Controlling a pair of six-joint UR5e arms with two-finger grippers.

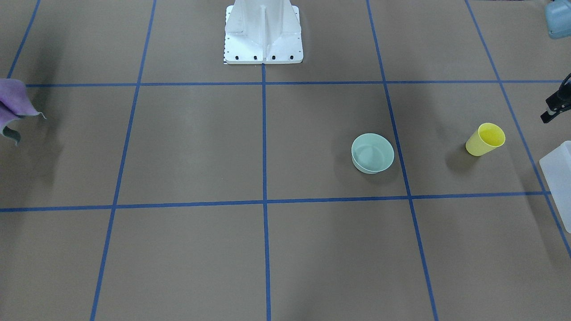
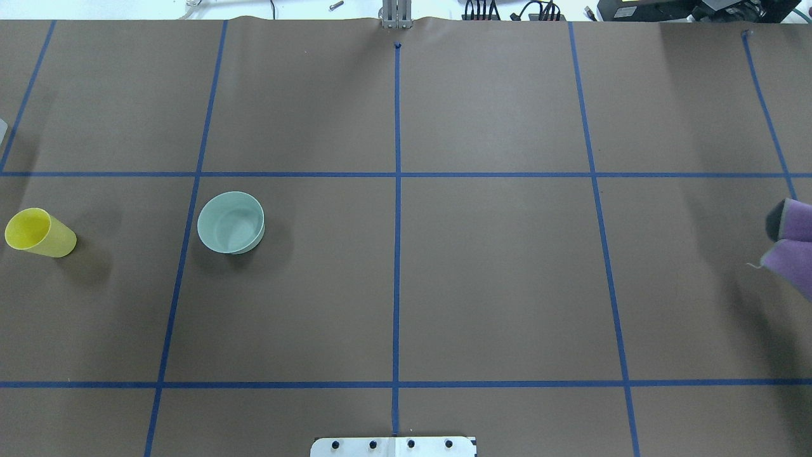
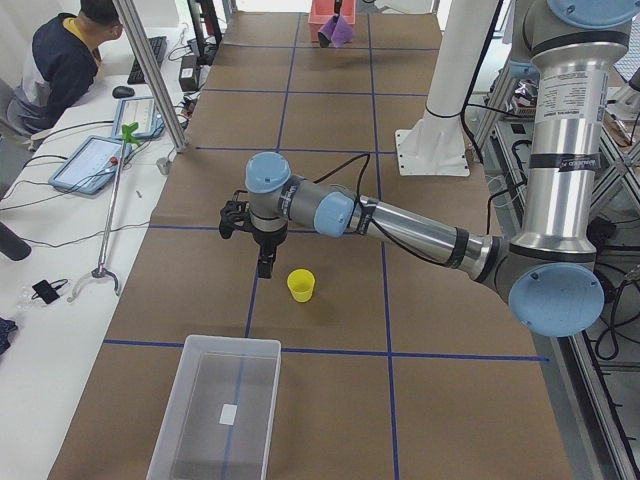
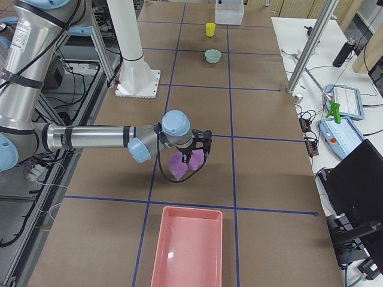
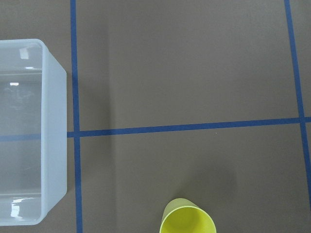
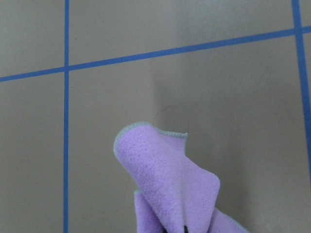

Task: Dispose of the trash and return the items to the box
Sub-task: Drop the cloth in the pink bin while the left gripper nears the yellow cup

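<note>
A long table (image 2: 495, 285), covered in brown paper and ruled into squares with blue tape, fills every view. Two grey jointed arms with pale blue caps reach out over it: the left arm (image 3: 400, 225) stretches toward the table's left end, and the right arm (image 4: 90, 137) lies low toward the right end.

The translucent milky-white plastic box (image 3: 232, 342), straight-walled with rounded corners, sits at the left end with its mouth up. A blue tape line separates it from the nearest item. At the opposite end lies a shallow pink rectangular plastic tray (image 4: 187, 248).

A purple fleece cloth (image 6: 165, 179) with a pale stitched edge dangles clear of the paper, near the tray but not over it. The right gripper (image 4: 192, 158) appears to be pinched on its top fold. Its fingers are nearly buried in the fabric, so this is judged from how the cloth hangs. The left gripper (image 3: 265, 265) points down above the table, just beside the cup and not touching it. Whether its fingers are apart or together cannot be told.

The small round mint-green plastic bowl (image 2: 230, 222) stands upright on the left half of the table, well apart from the box. The bright yellow tapered plastic cup (image 2: 39, 233), also upright, stands one square further left, between the bowl and the box.
</note>
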